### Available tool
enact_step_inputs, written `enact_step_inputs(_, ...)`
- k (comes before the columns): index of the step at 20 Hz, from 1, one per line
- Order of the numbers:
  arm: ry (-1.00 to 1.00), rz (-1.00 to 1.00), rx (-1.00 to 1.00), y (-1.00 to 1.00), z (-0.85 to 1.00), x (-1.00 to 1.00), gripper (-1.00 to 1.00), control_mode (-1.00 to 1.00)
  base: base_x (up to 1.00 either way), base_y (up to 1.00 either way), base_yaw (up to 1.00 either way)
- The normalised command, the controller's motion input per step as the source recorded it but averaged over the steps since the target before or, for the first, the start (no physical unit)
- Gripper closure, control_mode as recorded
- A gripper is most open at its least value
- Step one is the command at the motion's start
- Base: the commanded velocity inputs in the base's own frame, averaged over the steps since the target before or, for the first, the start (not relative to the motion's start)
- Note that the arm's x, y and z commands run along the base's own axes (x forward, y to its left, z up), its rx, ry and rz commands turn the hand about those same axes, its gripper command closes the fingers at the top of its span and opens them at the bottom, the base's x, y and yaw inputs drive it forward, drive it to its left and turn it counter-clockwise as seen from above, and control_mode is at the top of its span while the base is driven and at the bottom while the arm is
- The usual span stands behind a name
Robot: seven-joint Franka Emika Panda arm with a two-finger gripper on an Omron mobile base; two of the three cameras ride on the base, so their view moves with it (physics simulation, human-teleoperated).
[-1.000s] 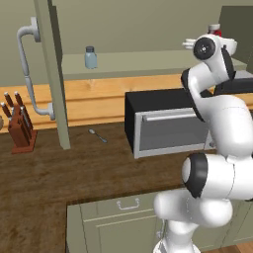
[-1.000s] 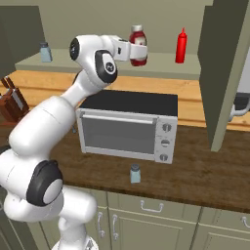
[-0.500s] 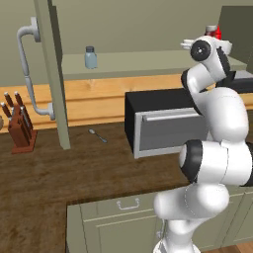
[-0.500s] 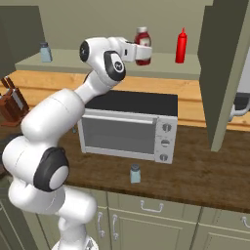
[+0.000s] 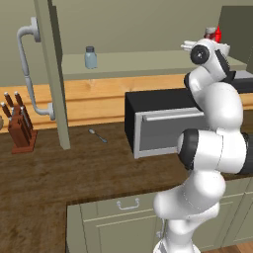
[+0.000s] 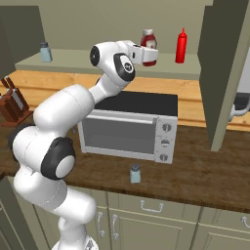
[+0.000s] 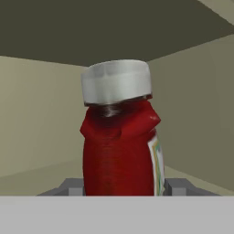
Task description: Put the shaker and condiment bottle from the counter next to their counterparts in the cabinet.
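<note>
My gripper (image 6: 145, 51) is shut on the condiment bottle (image 6: 149, 47), a stubby dark red bottle with a white cap, held upright at shelf height in the open cabinet (image 6: 97, 64). In the hand view the condiment bottle (image 7: 119, 132) stands between my two fingertips (image 7: 176, 186). Its counterpart, a tall red squeeze bottle (image 6: 181, 45), stands on the shelf a little to the right. The shaker (image 6: 135, 173) sits on the counter (image 6: 205, 176) before the toaster oven. A matching shaker (image 5: 90, 57) stands at the shelf's left end. From the left base, the cap (image 5: 211, 32) peeks over my wrist.
A black toaster oven (image 6: 129, 127) stands on the counter under the shelf. A knife block (image 5: 20, 126) is at the left, with a spoon (image 5: 98, 135) lying beside it. Open cabinet doors hang at the left (image 5: 49, 74) and right (image 6: 219, 73).
The arm has carried the condiment bottle to the right along the shelf, closer to the red squeeze bottle. The grip has not changed.
</note>
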Motion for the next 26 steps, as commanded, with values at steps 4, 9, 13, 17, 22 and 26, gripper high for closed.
enact_step_inputs(4, 0.00, 0.00, 0.00, -0.06, 0.00, 0.35, 1.00, -1.00, 0.00, 0.00, 0.00)
enact_step_inputs(9, 0.00, -0.01, 0.00, -0.08, 0.00, 0.39, 1.00, -1.00, 0.00, 0.00, 0.00)
enact_step_inputs(13, 0.00, -0.04, 0.00, -0.19, 0.00, 0.32, 1.00, -1.00, 0.00, 0.00, 0.00)
enact_step_inputs(17, 0.00, -0.03, 0.00, -0.20, -0.01, 0.35, 1.00, -1.00, 0.00, 0.00, 0.00)
enact_step_inputs(22, 0.01, -0.03, 0.00, -0.15, -0.08, 0.37, 1.00, -1.00, 0.00, 0.00, 0.00)
enact_step_inputs(26, 0.01, -0.03, 0.00, -0.20, -0.14, 0.35, 1.00, -1.00, 0.00, 0.00, 0.00)
